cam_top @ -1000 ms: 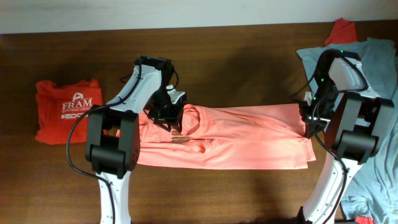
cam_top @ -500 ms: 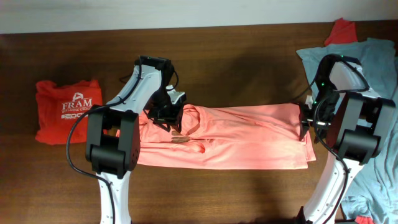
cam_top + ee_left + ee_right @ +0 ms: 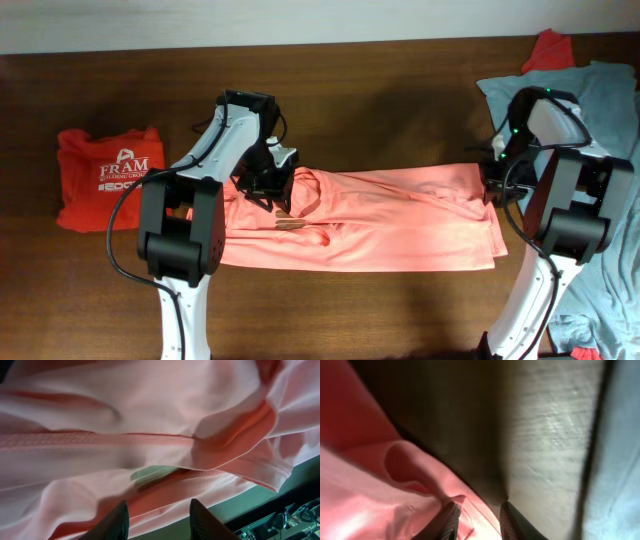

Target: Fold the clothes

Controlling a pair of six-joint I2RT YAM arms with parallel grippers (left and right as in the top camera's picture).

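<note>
A coral shirt (image 3: 390, 225) lies loosely folded and rumpled across the middle of the table. My left gripper (image 3: 268, 186) sits low over the shirt's left part near the collar; in the left wrist view its fingers (image 3: 158, 520) are apart, with a hem of the coral shirt (image 3: 150, 425) and a strip of table between them. My right gripper (image 3: 492, 185) is at the shirt's upper right corner, where the cloth is wrinkled. In the right wrist view its fingers (image 3: 479, 515) are apart and straddle the coral hem (image 3: 380, 495), with a small raised fold at the left fingertip.
A folded red shirt with white FRAM print (image 3: 108, 176) lies at the left. A pile of grey-blue clothes (image 3: 600, 100) covers the right edge, with a red garment (image 3: 548, 48) behind it. Grey-blue cloth also shows in the right wrist view (image 3: 620, 460).
My right gripper has moved toward the back of the table along the shirt's right edge, and the upper right corner has bunched up. The left arm has not moved.
</note>
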